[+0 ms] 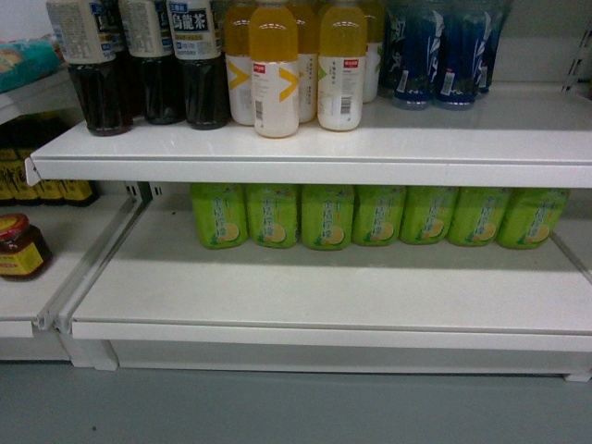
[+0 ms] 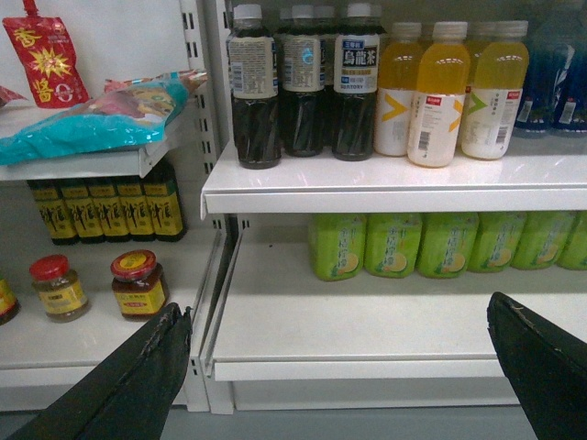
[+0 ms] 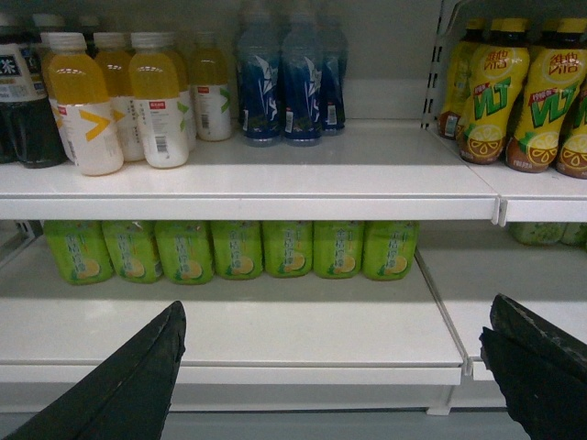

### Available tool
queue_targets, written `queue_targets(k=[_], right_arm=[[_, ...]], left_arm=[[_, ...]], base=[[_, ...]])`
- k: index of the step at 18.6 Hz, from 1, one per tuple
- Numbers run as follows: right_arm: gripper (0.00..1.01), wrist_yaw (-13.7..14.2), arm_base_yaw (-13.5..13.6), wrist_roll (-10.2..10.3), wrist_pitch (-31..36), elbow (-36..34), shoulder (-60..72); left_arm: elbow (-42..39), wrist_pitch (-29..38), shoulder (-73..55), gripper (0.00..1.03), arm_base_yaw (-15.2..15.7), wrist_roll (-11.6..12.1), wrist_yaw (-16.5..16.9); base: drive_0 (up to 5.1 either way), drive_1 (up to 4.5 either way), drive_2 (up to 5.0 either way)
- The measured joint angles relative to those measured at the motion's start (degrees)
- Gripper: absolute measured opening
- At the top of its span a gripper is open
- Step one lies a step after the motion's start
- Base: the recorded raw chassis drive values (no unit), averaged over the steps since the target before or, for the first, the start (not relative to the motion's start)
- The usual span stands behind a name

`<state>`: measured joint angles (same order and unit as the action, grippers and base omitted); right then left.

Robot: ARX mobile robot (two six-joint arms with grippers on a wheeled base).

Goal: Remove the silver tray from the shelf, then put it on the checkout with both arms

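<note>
The white shelf [image 1: 324, 287] in front of me has a pale grey front lip, a second board above it, and grey floor [image 1: 277, 407] below. I cannot tell where the silver tray is. Green drink packs line the lower board; dark tea bottles [image 1: 148, 65], orange bottles [image 1: 275, 69] and blue bottles [image 1: 444, 55] stand above. My left gripper [image 2: 337, 307] and right gripper [image 3: 337, 307] hang spread wide, holding nothing. Yellow bottles [image 3: 491, 92] read "VLT".
</note>
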<state>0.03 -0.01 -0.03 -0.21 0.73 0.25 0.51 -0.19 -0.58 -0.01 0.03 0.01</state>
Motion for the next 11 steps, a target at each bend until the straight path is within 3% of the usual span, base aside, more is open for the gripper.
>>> queue_targets(k=[11], right_arm=[[0.98, 0.00, 0.00, 0.00, -0.09, 0.00, 0.00]], left_arm=[[0.00, -0.04, 0.00, 0.98, 0.00, 0.00, 0.00]], base=[[0.0, 0.00, 0.0]])
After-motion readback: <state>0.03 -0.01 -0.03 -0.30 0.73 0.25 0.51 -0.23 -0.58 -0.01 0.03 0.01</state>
